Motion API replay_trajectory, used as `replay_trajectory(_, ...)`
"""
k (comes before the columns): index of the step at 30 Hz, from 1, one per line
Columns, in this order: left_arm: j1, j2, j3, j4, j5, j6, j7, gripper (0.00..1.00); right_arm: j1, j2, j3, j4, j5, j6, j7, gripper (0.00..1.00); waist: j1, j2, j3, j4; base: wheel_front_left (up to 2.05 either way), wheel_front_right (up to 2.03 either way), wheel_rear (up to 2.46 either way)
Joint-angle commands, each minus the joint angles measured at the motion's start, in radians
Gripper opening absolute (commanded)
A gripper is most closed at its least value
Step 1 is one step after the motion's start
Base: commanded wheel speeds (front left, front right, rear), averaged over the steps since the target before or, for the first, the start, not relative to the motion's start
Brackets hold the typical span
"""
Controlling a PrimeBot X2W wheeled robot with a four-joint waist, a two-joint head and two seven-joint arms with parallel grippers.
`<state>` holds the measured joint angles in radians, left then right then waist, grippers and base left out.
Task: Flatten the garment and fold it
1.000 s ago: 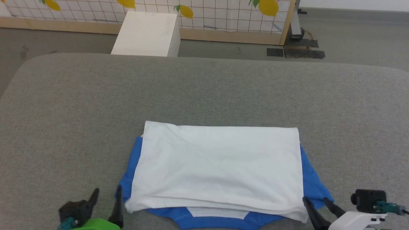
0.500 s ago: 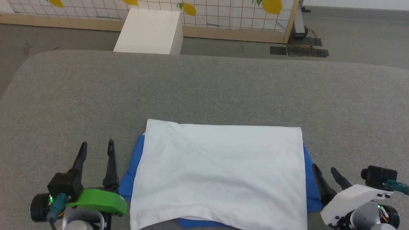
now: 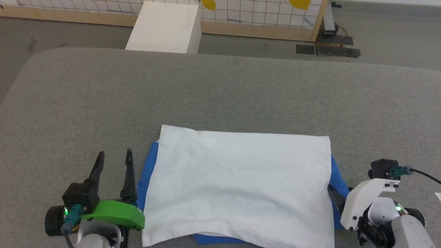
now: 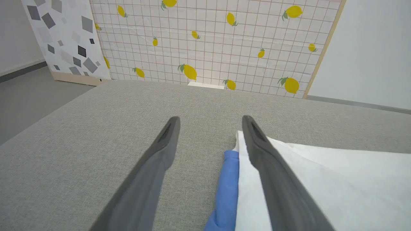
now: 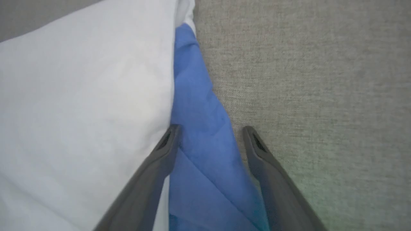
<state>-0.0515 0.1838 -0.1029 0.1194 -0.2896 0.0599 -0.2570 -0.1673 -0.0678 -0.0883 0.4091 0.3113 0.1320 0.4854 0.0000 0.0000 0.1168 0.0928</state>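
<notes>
I am not finding any text, label, brand or number that I can read. I am noticing a faint greyish marking on the top of the white box [image 3: 165, 27] near its right edge, but it is too faint and small for me to make out as letters. The gridded panel [image 4: 205, 48] is carrying printed lemons and no writing that I can make out.
</notes>
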Motion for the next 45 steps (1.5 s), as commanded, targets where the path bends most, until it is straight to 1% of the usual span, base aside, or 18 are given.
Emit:
replay_trajectory(1, -0.003, -0.005, 0.01, 0.005, 0.006, -0.01, -0.005, 1.0, 0.027, 0.018, 0.024, 0.033, 0.011, -0.001, 0.041, 0.44, 0.0, 0.0, -0.002, 0.001, 0.0, 0.0, 0.0)
replay_trajectory(2, -0.002, -0.007, 0.016, 0.009, 0.009, -0.015, -0.005, 1.0, 0.032, 0.018, 0.033, 0.025, 0.018, -0.001, 0.052, 0.27, 0.0, 0.0, -0.004, 0.001, 0.0, 0.0, 0.0)
replay_trajectory(3, 0.0, -0.009, 0.02, 0.011, 0.011, -0.019, -0.005, 1.0, 0.036, 0.018, 0.039, 0.015, 0.025, -0.001, 0.054, 0.17, 0.0, 0.0, -0.005, 0.001, 0.0, 0.0, 0.0)
replay_trajectory(4, 0.002, -0.012, 0.025, 0.013, 0.014, -0.022, -0.005, 1.0, 0.041, 0.018, 0.048, 0.001, 0.028, -0.001, 0.056, 0.0, 0.0, 0.0, -0.006, 0.0, 0.0, 0.0, 0.0)
replay_trajectory(10, 0.006, -0.026, 0.045, 0.024, 0.027, -0.042, -0.005, 1.0, 0.063, 0.018, 0.062, -0.094, 0.039, -0.001, 0.046, 0.0, 0.0, 0.0, -0.01, -0.007, 0.0, 0.0, 0.0)
replay_trajectory(14, 0.006, -0.038, 0.053, 0.032, 0.034, -0.053, -0.005, 1.0, 0.077, 0.018, 0.026, -0.161, 0.009, -0.001, 0.03, 0.0, 0.0, 0.0, -0.013, -0.011, 0.0, 0.0, 0.0)
replay_trajectory(19, 0.005, -0.046, 0.063, 0.04, 0.043, -0.066, -0.005, 1.0, 0.095, 0.018, -0.097, -0.218, -0.054, -0.001, 0.02, 0.0, 0.0, 0.0, -0.016, -0.013, 0.0, 0.0, 0.0)
replay_trajectory(26, 0.001, -0.058, 0.068, 0.049, 0.058, -0.081, -0.005, 1.0, 0.102, 0.018, -0.32, -0.278, -0.234, -0.001, 0.032, 0.0, 0.0, 0.0, -0.017, -0.012, 0.0, 0.0, 0.0)
replay_trajectory(30, 0.004, -0.064, 0.069, 0.055, 0.064, -0.087, -0.005, 1.0, 0.109, 0.018, -0.373, -0.32, -0.3, -0.001, 0.052, 0.0, 0.0, 0.0, -0.024, -0.01, 0.0, 0.0, 0.0)
replay_trajectory(33, 0.007, -0.066, 0.07, 0.061, 0.068, -0.093, -0.005, 1.0, 0.125, 0.018, -0.357, -0.37, -0.31, -0.001, 0.081, 0.0, 0.0, 0.0, -0.029, -0.007, 0.0, 0.0, 0.0)
replay_trajectory(36, 0.008, -0.067, 0.069, 0.066, 0.071, -0.098, -0.005, 1.0, 0.147, 0.018, -0.302, -0.439, -0.26, -0.001, 0.119, 0.0, 0.0, 0.0, -0.034, -0.002, 0.0, 0.0, 0.0)
replay_trajectory(41, 0.011, -0.07, 0.069, 0.071, 0.075, -0.103, -0.005, 1.0, 0.181, 0.018, -0.13, -0.624, -0.156, -0.001, 0.202, 0.0, 0.0, 0.0, -0.037, 0.005, 0.0, 0.0, 0.0)
replay_trajectory(45, 0.003, -0.073, 0.066, 0.074, 0.076, -0.106, -0.005, 1.0, 0.166, 0.018, 0.042, -0.741, -0.154, -0.001, 0.244, 0.0, 0.0, 0.0, -0.027, 0.017, 0.0, 0.0, 0.0)
